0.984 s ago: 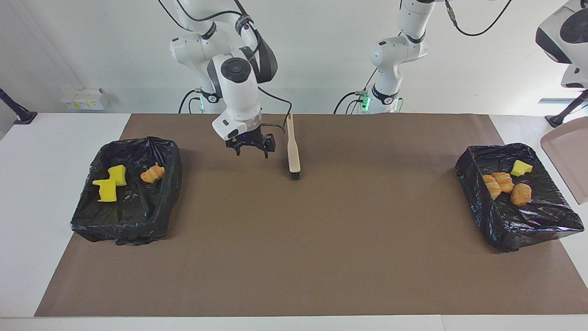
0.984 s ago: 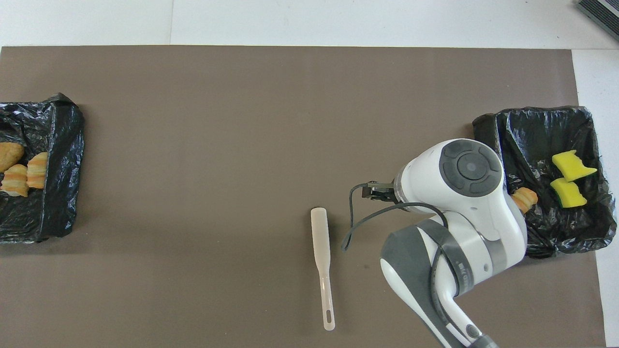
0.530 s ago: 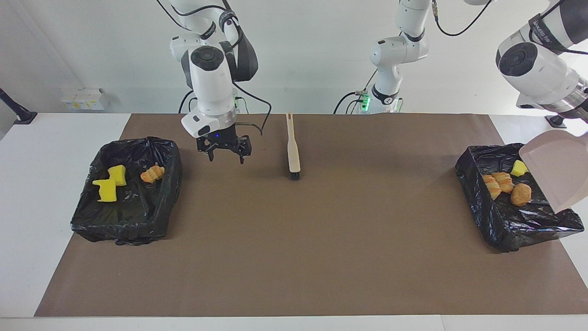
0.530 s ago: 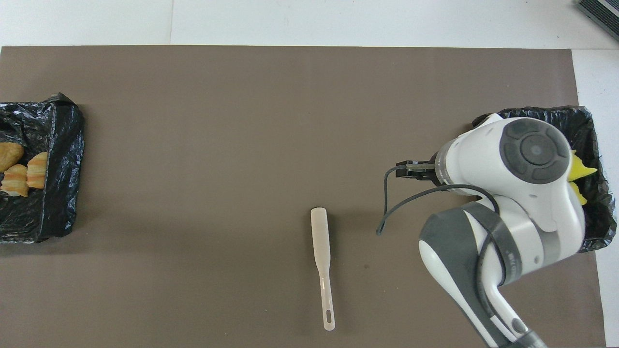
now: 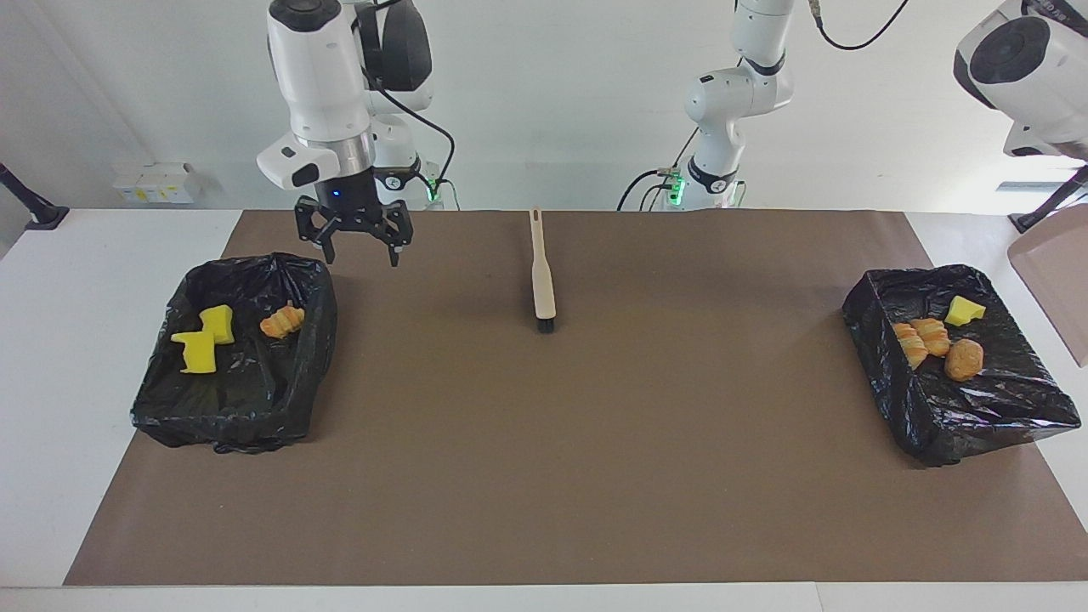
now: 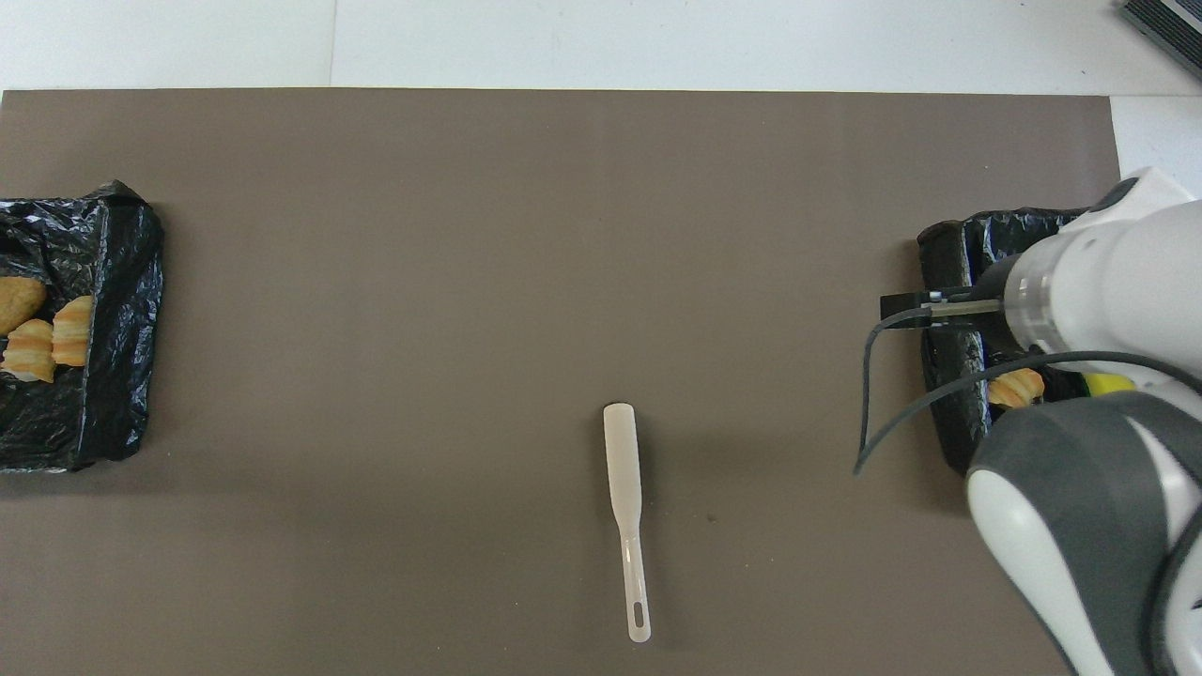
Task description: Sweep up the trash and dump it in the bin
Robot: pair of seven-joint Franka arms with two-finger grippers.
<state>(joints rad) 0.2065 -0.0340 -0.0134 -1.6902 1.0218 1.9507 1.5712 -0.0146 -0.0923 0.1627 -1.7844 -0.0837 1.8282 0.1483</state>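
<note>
Right gripper point(image 5: 354, 246) hangs spread and empty above the bin point(image 5: 316, 357) holding part of the trash point(image 5: 282, 322); the rest fills the other bin point(image 5: 901, 395). Left gripper unseen; its dustpan point(image 5: 1054, 280) could clip that bin, scattering scraps. Brush point(image 5: 541, 276) lies on the surface.

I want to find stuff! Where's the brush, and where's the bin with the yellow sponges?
brush point(image 5: 542, 285): facing view, on its beige back.
bin point(image 5: 293, 374): facing view, on its black bag wall.
yellow sponges point(image 5: 200, 353): facing view, on one sponge's top.
</note>
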